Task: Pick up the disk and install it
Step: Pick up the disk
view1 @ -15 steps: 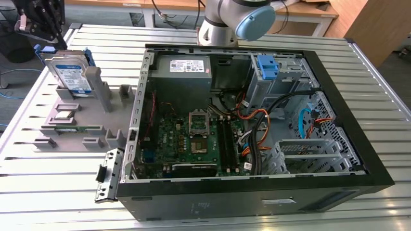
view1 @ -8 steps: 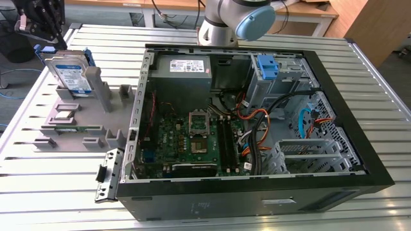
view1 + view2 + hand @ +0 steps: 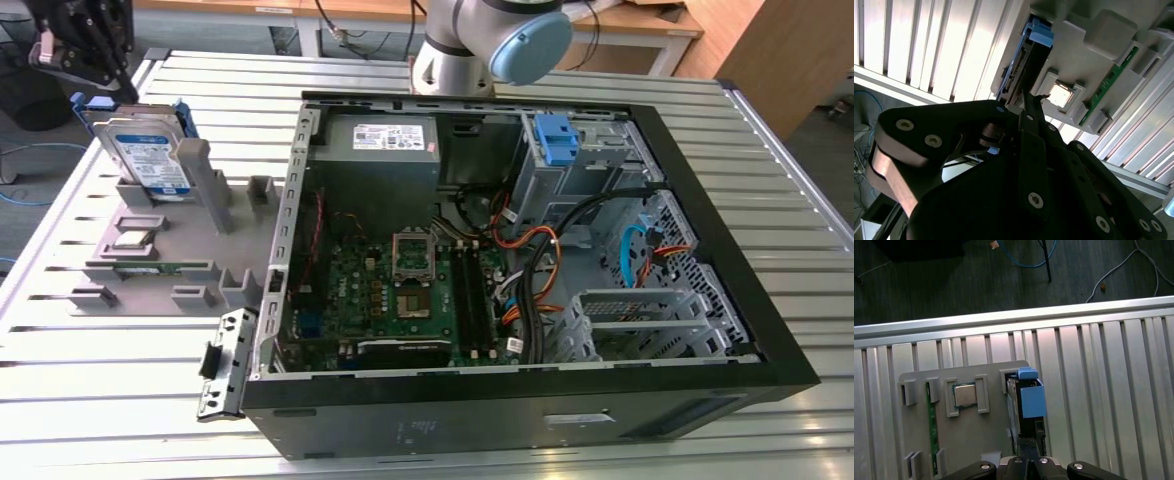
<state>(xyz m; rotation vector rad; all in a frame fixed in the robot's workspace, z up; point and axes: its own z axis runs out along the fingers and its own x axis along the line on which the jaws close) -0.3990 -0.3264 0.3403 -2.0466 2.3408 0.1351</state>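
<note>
While the disk (image 3: 144, 152) stood upright in the grey holder (image 3: 154, 265), the gripper (image 3: 1030, 100) was poised just above it, jaws nearly closed and empty; widening and centring over its edge was judged necessary

My gripper (image 3: 1031, 102) is matte black, dotted with silver screw heads. The disk (image 3: 144, 150) is silver, its label white and blue, its rails bright blue. The holder (image 3: 160, 290) is plain grey, and the table (image 3: 107, 400) is ribbed silver slats. The computer case (image 3: 534, 420) is black. Its board (image 3: 400, 290) is green, and its cables (image 3: 527, 250) are orange and black.
</note>
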